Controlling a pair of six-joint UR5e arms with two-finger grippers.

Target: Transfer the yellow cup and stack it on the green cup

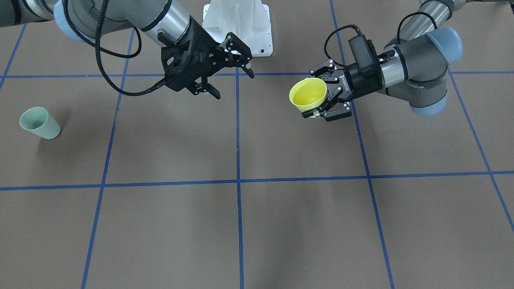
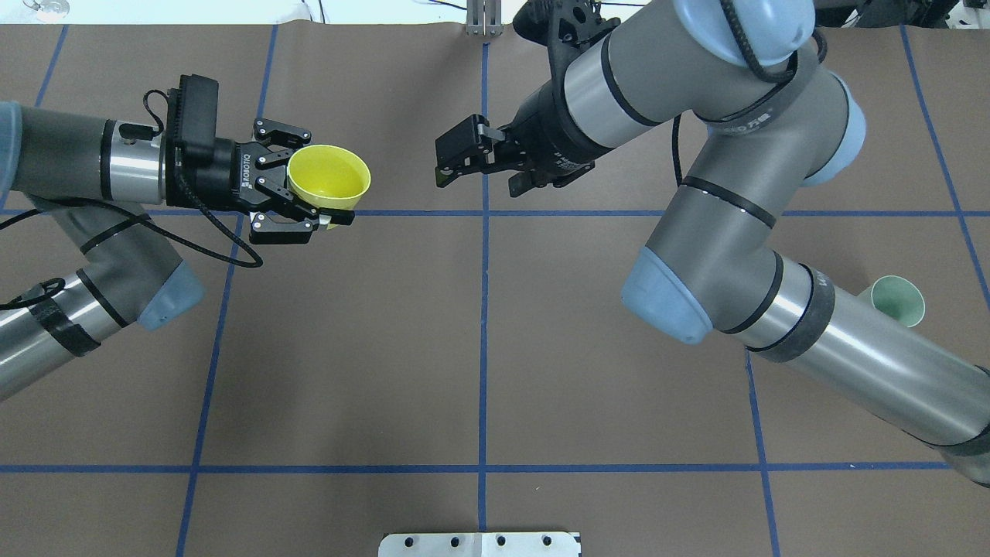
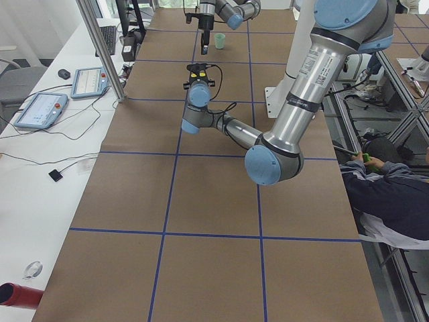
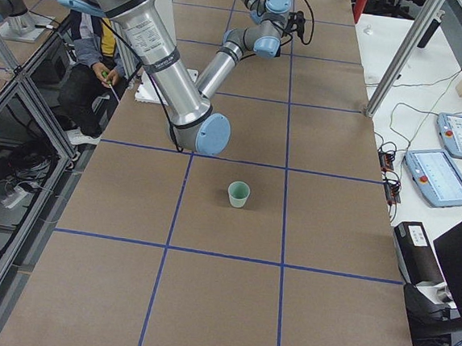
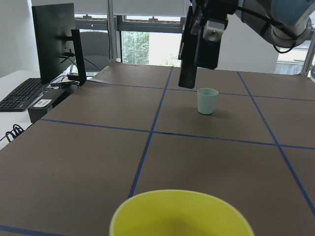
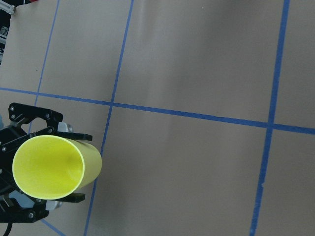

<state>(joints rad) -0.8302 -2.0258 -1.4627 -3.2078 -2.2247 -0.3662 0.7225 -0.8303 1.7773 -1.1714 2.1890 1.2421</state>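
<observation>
Left gripper, one of your two, is clamped on the single yellow cup and holds it tilted, the right gripper is spread wide with nothing in it, and the one green cup stands upright on the table, well apart from both.
</observation>
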